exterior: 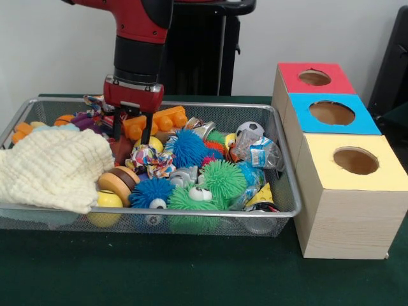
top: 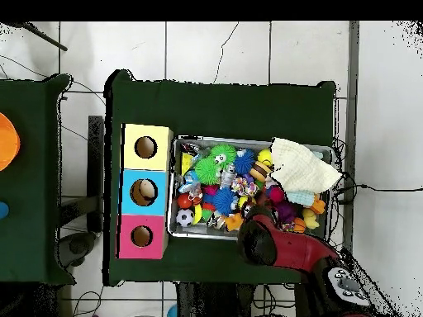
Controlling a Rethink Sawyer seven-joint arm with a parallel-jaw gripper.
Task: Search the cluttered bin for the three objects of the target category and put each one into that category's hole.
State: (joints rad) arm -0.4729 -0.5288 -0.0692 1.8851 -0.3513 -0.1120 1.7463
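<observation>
Front view: the gripper [exterior: 132,132] hangs in the bin [exterior: 288,191], fingers [exterior: 147,131] fully open, holding nothing; no plush toy is recognisable near them (clutter hides much). Red hole [exterior: 314,77] at 2 o'clock.

Overhead view: the arm [top: 266,239] covers the gripper; the hole [top: 141,236] lies at 9 o'clock.

Bin [exterior: 280,191]: silver mesh. Cloth [exterior: 54,169]: cream. Spiky balls [exterior: 223,178]: green, blue. Box tops: red [exterior: 290,73], blue [exterior: 306,124], yellow [exterior: 389,172]. Table [exterior: 159,274]: dark green.
</observation>
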